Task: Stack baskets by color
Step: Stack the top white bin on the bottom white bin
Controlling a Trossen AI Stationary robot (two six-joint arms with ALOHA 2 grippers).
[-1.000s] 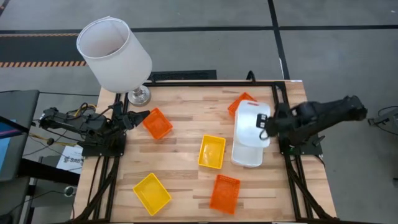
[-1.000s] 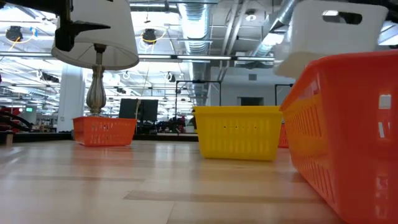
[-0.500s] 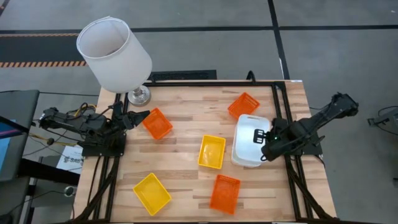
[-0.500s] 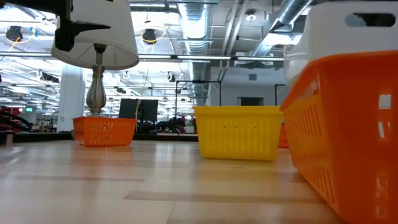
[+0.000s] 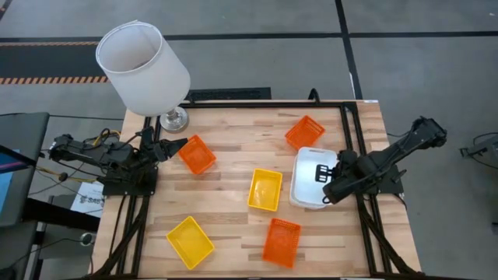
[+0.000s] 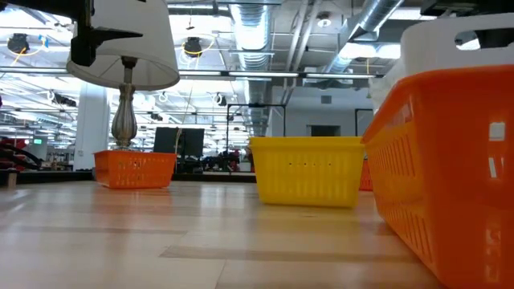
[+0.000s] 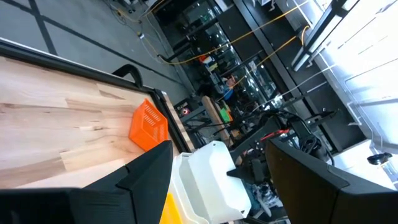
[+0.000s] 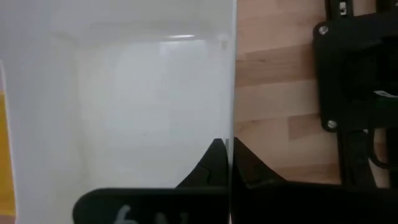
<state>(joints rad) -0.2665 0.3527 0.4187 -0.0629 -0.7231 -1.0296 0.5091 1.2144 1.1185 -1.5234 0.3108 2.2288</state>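
Observation:
My right gripper (image 5: 330, 181) is shut on a white basket (image 5: 310, 173) at the table's right side. That basket sits over a second white basket (image 7: 186, 198), nested in it or just above it; I cannot tell which. Three orange baskets (image 5: 195, 154) (image 5: 304, 131) (image 5: 281, 241) and two yellow baskets (image 5: 264, 189) (image 5: 190, 241) rest bottom-down on the wood. My left gripper (image 5: 180, 144) hangs open and level at the left edge, beside the left orange basket and touching nothing. My right gripper pinches the white basket's right-hand long wall (image 8: 231, 118), one finger (image 8: 214, 163) inside the basket and the other outside. The fingers come from above, pointing steeply down. The basket stays about level, open side up, over the second white basket.
A lamp with a large white shade (image 5: 144, 66) stands on its metal foot (image 5: 173, 119) at the far left corner. Black frame rails (image 5: 352, 132) run along the table's sides. Bare wood lies between the baskets in the table's middle and near left.
My right gripper has gone toward the table's near edge and down, staying shut on the white basket. The basket has come from higher and farther back, where it hung tilted, down over the second white basket and now sits level.

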